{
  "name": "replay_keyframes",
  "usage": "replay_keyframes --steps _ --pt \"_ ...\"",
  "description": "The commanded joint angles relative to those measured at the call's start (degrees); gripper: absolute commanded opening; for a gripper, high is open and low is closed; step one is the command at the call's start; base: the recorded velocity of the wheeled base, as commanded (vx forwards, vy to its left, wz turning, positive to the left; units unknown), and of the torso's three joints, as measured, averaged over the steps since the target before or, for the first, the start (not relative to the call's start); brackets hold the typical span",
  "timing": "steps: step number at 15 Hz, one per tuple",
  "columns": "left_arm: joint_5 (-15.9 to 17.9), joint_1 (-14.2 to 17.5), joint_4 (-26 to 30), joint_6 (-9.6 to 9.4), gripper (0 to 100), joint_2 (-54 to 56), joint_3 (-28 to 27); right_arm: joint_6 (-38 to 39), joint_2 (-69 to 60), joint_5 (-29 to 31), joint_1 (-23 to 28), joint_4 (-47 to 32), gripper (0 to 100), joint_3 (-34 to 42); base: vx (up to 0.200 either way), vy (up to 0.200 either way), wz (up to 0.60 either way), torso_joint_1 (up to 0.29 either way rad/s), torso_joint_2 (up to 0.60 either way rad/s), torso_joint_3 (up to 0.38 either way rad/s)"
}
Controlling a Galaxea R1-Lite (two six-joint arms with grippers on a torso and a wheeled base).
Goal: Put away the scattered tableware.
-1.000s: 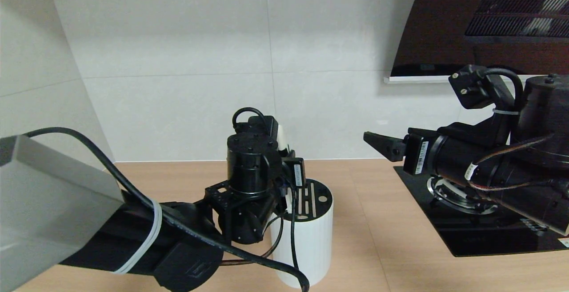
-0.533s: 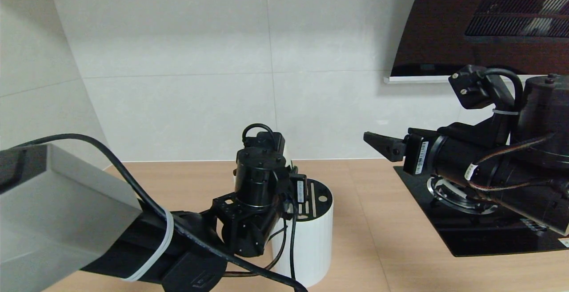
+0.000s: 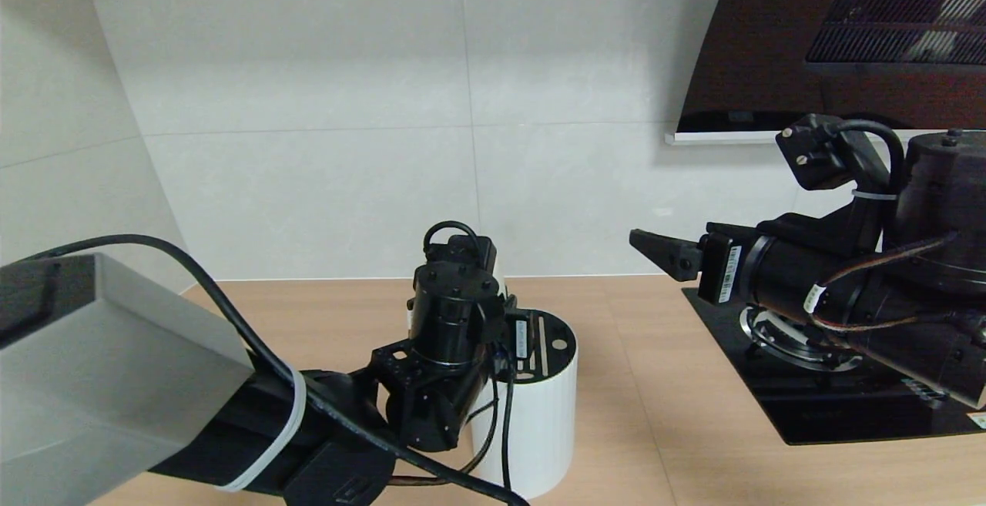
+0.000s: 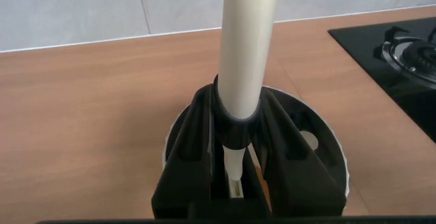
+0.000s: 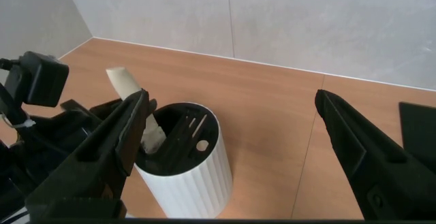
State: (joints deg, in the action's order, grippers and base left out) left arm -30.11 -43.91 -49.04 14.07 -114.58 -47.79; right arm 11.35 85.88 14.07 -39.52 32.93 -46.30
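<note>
A white cylindrical holder [image 3: 539,421] with a slotted black top [image 5: 182,132] stands on the wooden counter. My left gripper [image 4: 238,125] is directly above it, shut on a cream-handled utensil [image 4: 246,40] held upright. The utensil's thin metal end [image 4: 234,178] points down at the holder's top; the fingers hide whether it is in a slot. In the head view the cream handle [image 3: 495,263] is almost wholly hidden behind the left wrist. My right gripper [image 5: 231,101] hangs open and empty, high above the counter and right of the holder [image 5: 187,180].
A black cooktop [image 3: 809,413] with a round burner [image 3: 774,336] lies on the counter at the right, below the right arm. A dark range hood [image 3: 847,36] hangs on the tiled wall above it. Bare counter [image 3: 655,383] lies between holder and cooktop.
The left arm has dropped and shifted slightly right, bringing the utensil down onto the holder's top. The right arm has stayed still.
</note>
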Motion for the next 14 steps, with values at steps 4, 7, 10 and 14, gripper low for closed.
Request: replay_keyframes --steps 4,7,10,14 --pt "-0.04 -0.91 -0.09 -0.01 100 0.67 0.68 -0.01 0.07 -0.01 -0.03 0.03 100 -0.02 0.0 0.0 0.0 0.0 0.0 0.0" --pt "0.05 -1.0 -0.09 -0.01 100 1.46 0.68 -0.01 0.07 -0.01 -0.03 0.03 100 -0.02 0.0 0.0 0.0 0.0 0.0 0.0" --pt "0.05 -1.09 0.0 -0.01 100 3.31 1.29 -0.01 0.07 -0.01 -0.03 0.03 100 0.07 0.0 0.0 0.0 0.0 0.0 0.0" --pt "0.32 -1.09 0.18 -0.01 100 11.84 1.82 -3.62 -1.42 0.08 0.06 0.38 100 2.09 0.0 0.0 0.0 0.0 0.0 0.0"
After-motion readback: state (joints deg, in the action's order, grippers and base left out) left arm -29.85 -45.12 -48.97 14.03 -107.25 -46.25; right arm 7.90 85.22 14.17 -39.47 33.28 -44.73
